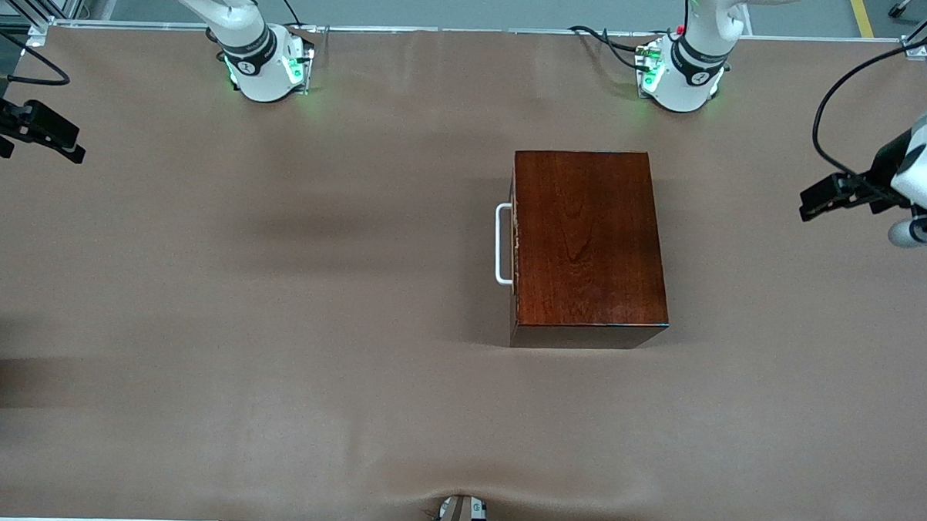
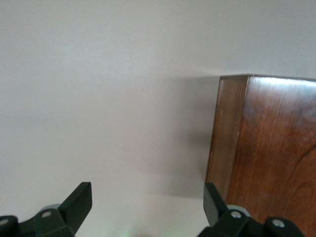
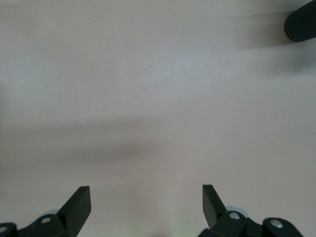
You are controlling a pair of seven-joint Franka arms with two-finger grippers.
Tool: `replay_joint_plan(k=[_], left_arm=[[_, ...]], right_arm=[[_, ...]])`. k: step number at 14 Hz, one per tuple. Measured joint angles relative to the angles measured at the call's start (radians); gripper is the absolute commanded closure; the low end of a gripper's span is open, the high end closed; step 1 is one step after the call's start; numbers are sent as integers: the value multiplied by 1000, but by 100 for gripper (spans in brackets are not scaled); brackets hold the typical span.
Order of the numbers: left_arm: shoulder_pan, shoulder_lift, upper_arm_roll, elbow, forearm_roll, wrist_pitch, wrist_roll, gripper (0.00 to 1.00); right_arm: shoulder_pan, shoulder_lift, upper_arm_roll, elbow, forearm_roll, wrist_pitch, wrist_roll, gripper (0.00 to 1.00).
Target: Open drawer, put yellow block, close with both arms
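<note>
Front view: a glossy dark mahogany wooden box [image 1: 587,242] is seen standing on the brown covered surface [image 1: 276,323], a little toward the left arm's end from the middle. The drawer [image 1: 515,247], of which only the thin dark reddish-brown front edge is shown, is pushed fully into the box. Its white U-shaped bar handle [image 1: 502,244] is mounted at nine o'clock of the box and is turned toward the right arm's end of the surface.

The left pincer [image 1: 812,202] is held in the air at three o'clock of the box, over the bare surface at the left arm's end, well apart from the box. In the left wrist view the left pincer [image 2: 146,205] is shown with its black fingers [image 2: 79,202] spread wide and nothing between them; a corner of the box [image 2: 266,158] is seen ahead of it.

The right pincer [image 1: 67,142] is held at about nine o'clock of the box, over the edge of the surface at the right arm's end. In the right wrist view the right pincer [image 3: 146,205] is spread wide over bare surface, with nothing gripped. A dark rounded object [image 3: 301,22] is seen at the edge; what it is cannot be told.
</note>
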Motion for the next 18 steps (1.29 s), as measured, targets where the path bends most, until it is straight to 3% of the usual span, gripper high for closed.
replay_joint_plan(k=[7, 15, 18], left_arm=[[20, -167, -23, -117, 0, 0, 67, 0], [20, -173, -27, -116, -3, 0, 67, 0], [21, -158, -27, -98, -53, -17, 64, 0]], right_arm=[[-1, 1, -4, 0, 0, -2, 1, 0], [-19, 0, -11, 0, 0, -9, 2, 0], [-34, 0, -12, 0, 0, -10, 2, 0]])
